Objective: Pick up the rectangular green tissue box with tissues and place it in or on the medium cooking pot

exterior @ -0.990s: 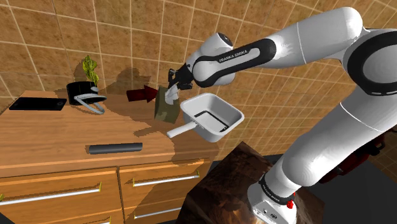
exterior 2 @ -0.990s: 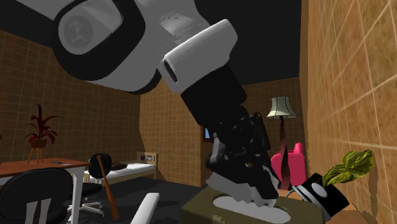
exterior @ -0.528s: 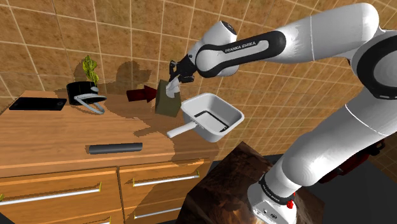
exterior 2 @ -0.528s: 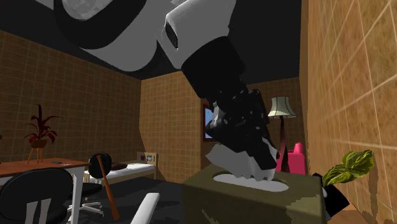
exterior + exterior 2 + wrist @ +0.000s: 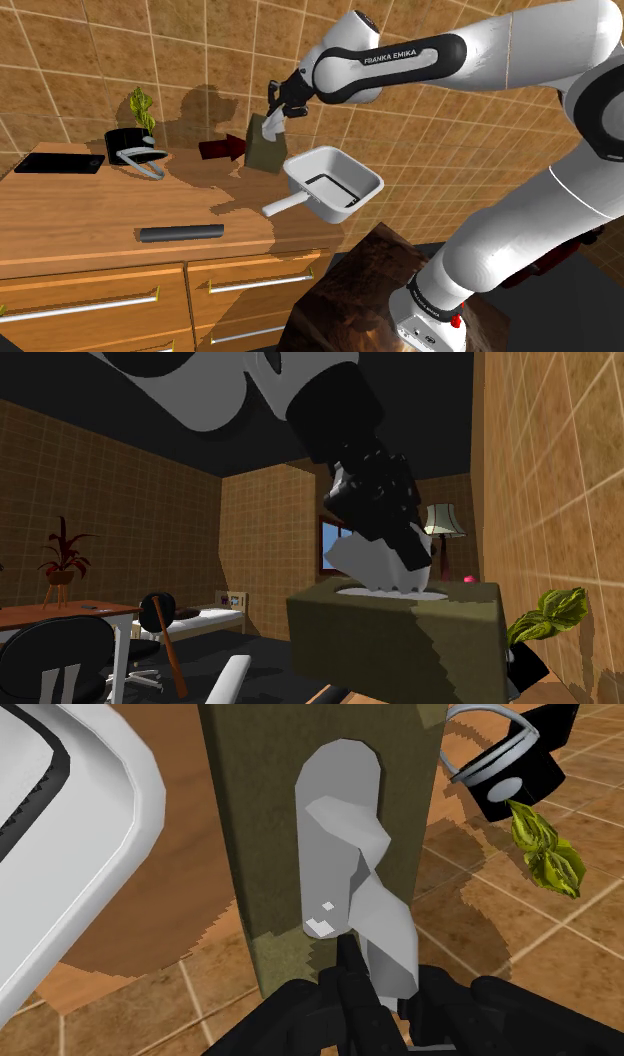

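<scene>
The olive-green tissue box [image 5: 262,153] hangs in the air above the wooden counter, just to the shoulder view's left of the white square pot [image 5: 336,180] with its long handle. My black gripper [image 5: 273,108] is shut on the white tissue [image 5: 350,844] that sticks out of the box's slot, and the box [image 5: 260,854] dangles below it. In the second exterior view the gripper [image 5: 388,544] clasps the tissue [image 5: 378,567] on top of the box [image 5: 400,642]. The pot's rim [image 5: 95,874] lies beside the box.
A black planter with a green plant [image 5: 133,140] and a dark red object [image 5: 222,149] stand by the tiled wall. A black slab [image 5: 58,162] lies at the counter's far left, a dark cylinder [image 5: 180,233] near the front edge. Drawers [image 5: 100,300] sit below.
The arm has risen and carried the tissue box a little higher above the counter. The grip on the tissue stayed shut.
</scene>
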